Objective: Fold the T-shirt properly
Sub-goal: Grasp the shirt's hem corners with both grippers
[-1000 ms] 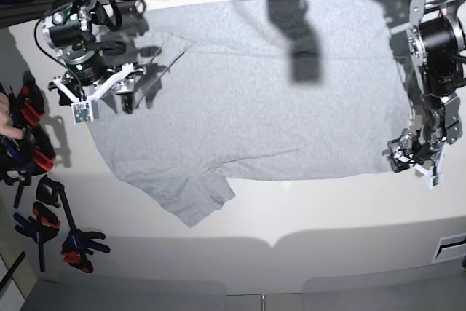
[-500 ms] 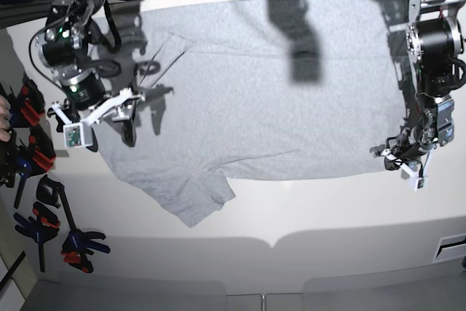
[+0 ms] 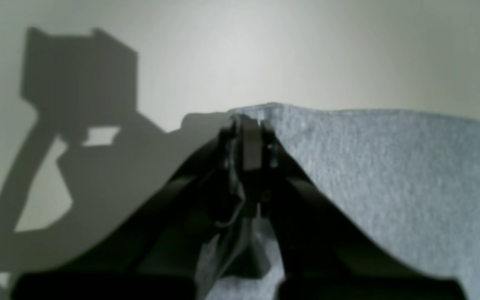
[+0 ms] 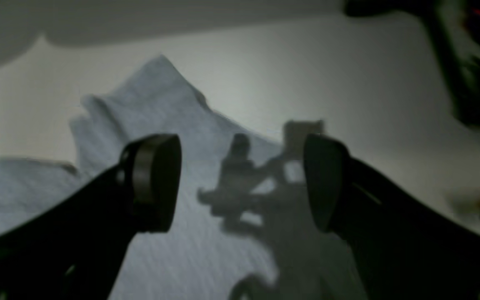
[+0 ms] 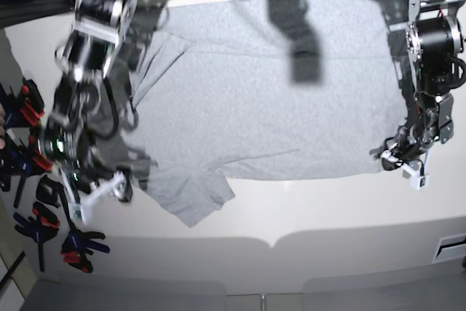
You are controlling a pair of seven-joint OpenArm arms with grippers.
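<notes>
The light grey T-shirt (image 5: 269, 100) lies spread flat on the white table, plain side up, with one short sleeve (image 5: 193, 194) pointing at the front edge. My left gripper (image 5: 398, 156) is at the shirt's right front corner. In the left wrist view it (image 3: 248, 141) is shut, pinching the edge of the cloth (image 3: 390, 175). My right gripper (image 5: 120, 183) is blurred and hovers at the shirt's left front edge beside the sleeve. In the right wrist view it (image 4: 240, 179) is open and empty above grey cloth (image 4: 152, 104).
Several black, red and blue clamps (image 5: 29, 158) lie along the table's left edge, with more near the front left (image 5: 73, 242). Bare white table (image 5: 306, 213) runs in front of the shirt. A dark shadow (image 5: 302, 49) falls on the shirt's back middle.
My right arm has swung from the shirt's back left shoulder toward the front, down to the left front sleeve. My left gripper has stayed at the right front corner.
</notes>
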